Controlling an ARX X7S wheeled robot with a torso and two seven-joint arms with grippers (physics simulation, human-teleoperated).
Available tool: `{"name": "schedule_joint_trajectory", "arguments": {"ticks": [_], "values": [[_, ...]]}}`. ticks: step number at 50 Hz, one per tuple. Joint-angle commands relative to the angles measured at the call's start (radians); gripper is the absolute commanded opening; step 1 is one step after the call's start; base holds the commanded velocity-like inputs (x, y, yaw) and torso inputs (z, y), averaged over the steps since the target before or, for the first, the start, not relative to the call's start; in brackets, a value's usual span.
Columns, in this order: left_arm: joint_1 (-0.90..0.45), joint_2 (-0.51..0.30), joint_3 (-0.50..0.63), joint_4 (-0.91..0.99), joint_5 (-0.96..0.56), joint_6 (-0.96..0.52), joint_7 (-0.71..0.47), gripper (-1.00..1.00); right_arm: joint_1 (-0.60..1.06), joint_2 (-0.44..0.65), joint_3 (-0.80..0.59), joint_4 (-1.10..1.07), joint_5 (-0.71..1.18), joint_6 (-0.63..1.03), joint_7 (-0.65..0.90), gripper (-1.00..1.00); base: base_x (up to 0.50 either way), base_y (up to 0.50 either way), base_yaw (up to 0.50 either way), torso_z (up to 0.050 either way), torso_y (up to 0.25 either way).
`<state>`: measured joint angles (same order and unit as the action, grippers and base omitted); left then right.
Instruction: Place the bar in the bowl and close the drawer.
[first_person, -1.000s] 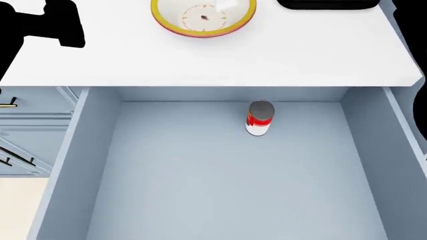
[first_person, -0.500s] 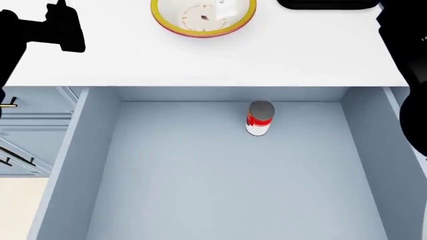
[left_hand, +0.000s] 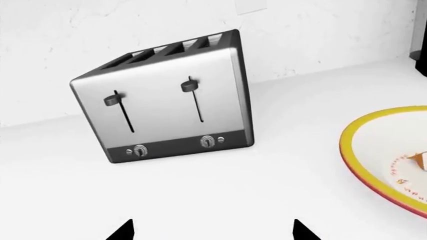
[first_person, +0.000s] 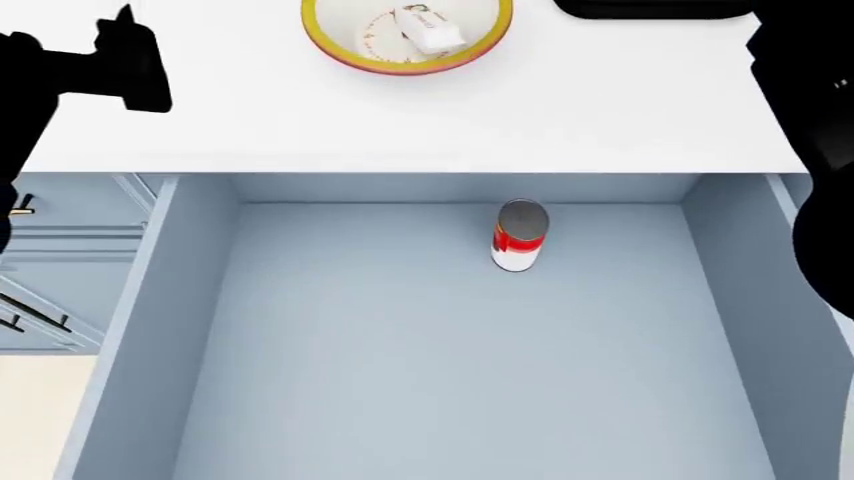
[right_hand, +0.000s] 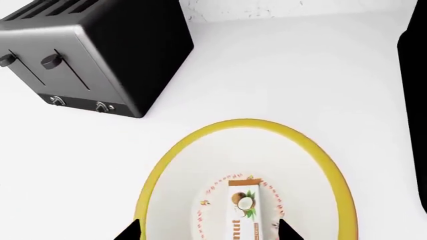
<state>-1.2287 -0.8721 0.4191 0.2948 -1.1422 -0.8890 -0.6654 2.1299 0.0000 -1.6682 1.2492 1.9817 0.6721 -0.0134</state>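
Observation:
The bowl (first_person: 350, 45), yellow-rimmed and white inside, stands on the white counter at the back. The white wrapped bar (first_person: 430, 34) lies inside it; the right wrist view shows the bar (right_hand: 245, 210) flat in the bowl (right_hand: 160, 175). My right gripper (right_hand: 208, 232) is open and empty above the bowl, its tips either side of the bar. My left gripper (left_hand: 213, 232) is open and empty over the counter, left of the bowl (left_hand: 373, 155); it shows at the head view's left (first_person: 127, 60). The pale blue-grey drawer (first_person: 400, 380) is pulled wide open; its handle is out of view.
A red-and-white can (first_person: 519, 236) stands at the back of the drawer. A steel toaster (left_hand: 167, 100) sits on the counter (first_person: 400, 120) left of the bowl. A black object (first_person: 654, 8) lies at the counter's back right. My right arm (first_person: 807, 120) crosses the right edge.
The bar, seen at the bowl's far rim before, now lies flat inside the bowl. My right arm has come further into the head view at the right. The drawer has not moved.

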Motion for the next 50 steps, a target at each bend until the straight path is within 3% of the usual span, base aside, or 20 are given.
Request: {"name": "schedule_joint_trajectory", "arguments": {"ticks": [1,20,21,24,31,38,50], "values": [[0.001,-0.007,-0.008,0.011,-0.013,-0.005,-0.009,1.00,0.025,0.000,-0.023,0.032,0.023,-0.052,-0.023,1.00,0.00,0.00,0.00,0.000,0.000],[-0.060,0.024,-0.009,0.057,-0.074,-0.060,-0.064,1.00,0.206,0.020,-0.088,0.057,-0.120,-0.010,-0.177,1.00,0.00,0.00,0.00,0.000,0.000],[-0.063,0.025,-0.009,0.059,-0.077,-0.063,-0.066,1.00,0.211,0.051,-0.079,0.011,-0.115,-0.015,-0.152,1.00,0.00,0.00,0.00,0.000,0.000],[-0.066,0.032,-0.005,0.060,-0.077,-0.064,-0.067,1.00,0.214,0.303,0.013,-0.437,-0.054,-0.067,0.117,1.00,0.00,0.00,0.00,0.000,0.000],[-0.057,0.036,-0.005,0.076,-0.091,-0.066,-0.079,1.00,0.183,0.562,0.113,-0.893,-0.002,-0.145,0.385,1.00,0.00,0.00,0.00,0.000,0.056],[-0.038,0.018,-0.021,0.098,-0.113,-0.063,-0.092,1.00,0.133,0.714,0.159,-1.153,0.018,-0.207,0.523,1.00,0.00,0.00,0.00,0.000,0.162],[-0.024,0.015,-0.027,0.119,-0.134,-0.061,-0.104,1.00,0.025,0.852,0.182,-1.342,0.019,-0.305,0.626,1.00,0.00,0.00,0.00,-0.004,0.247]]}}
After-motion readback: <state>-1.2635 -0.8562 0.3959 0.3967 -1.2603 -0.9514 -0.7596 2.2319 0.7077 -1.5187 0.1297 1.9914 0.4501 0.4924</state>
